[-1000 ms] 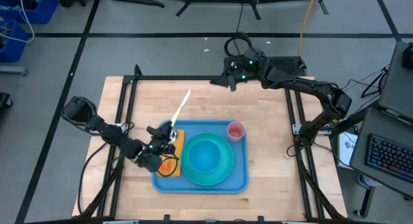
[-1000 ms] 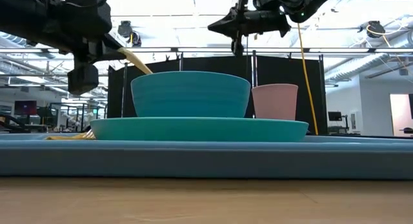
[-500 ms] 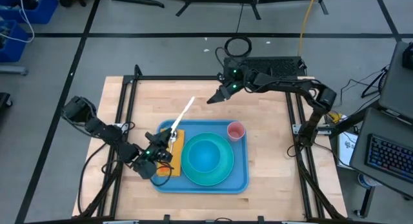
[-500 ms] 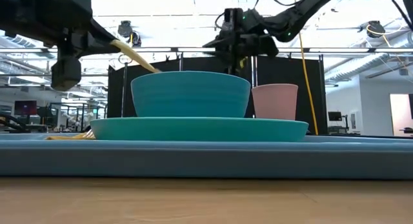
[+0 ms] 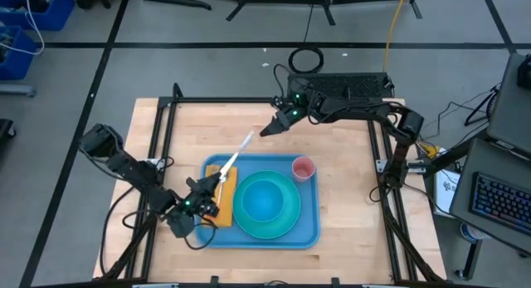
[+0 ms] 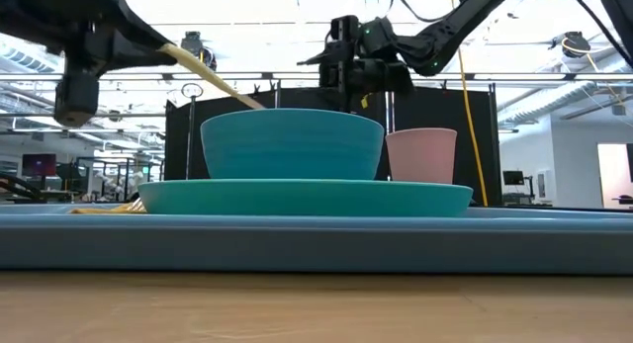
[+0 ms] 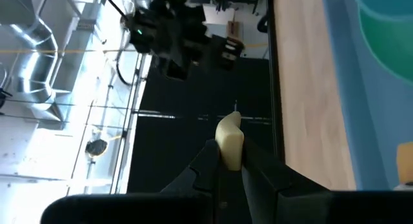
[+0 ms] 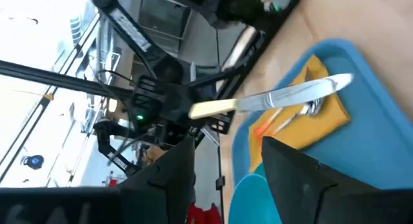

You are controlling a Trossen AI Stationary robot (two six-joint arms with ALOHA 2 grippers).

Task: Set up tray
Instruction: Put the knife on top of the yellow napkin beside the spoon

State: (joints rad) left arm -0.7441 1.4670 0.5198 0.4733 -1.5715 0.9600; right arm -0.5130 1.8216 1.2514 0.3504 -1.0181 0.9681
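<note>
The light-blue tray (image 5: 311,231) lies on the wooden table. It carries a teal plate (image 5: 286,226) with a teal bowl (image 5: 265,198), a pink cup (image 5: 304,168) and an orange napkin (image 5: 224,207) with cutlery (image 8: 310,109) on it. My left gripper (image 5: 212,187) hovers over the tray's left end, shut on a knife (image 5: 236,155) with a cream handle. The blade (image 8: 297,91) points toward the table's far right. My right gripper (image 5: 265,131) is open in the air just beyond the blade's tip, and its fingers (image 8: 177,172) stand short of the knife. My left gripper pinches the knife's cream handle (image 7: 229,139) between its two fingers. The fingers come about level from the table's near left and lie in line with the knife. The knife sticks out ahead of them, lifted clear above the napkin and tray.
A black frame (image 5: 249,100) runs round the tabletop. Bare wood (image 5: 249,114) lies beyond the tray's far side and to its right. A monitor and keyboard (image 5: 498,197) stand off the table's right edge.
My right gripper has come down and toward the table's left and near side, up to the knife's tip, rolling its wrist and opening. My left gripper has drawn toward the near edge, swinging the lifted knife so that its blade points more to the right.
</note>
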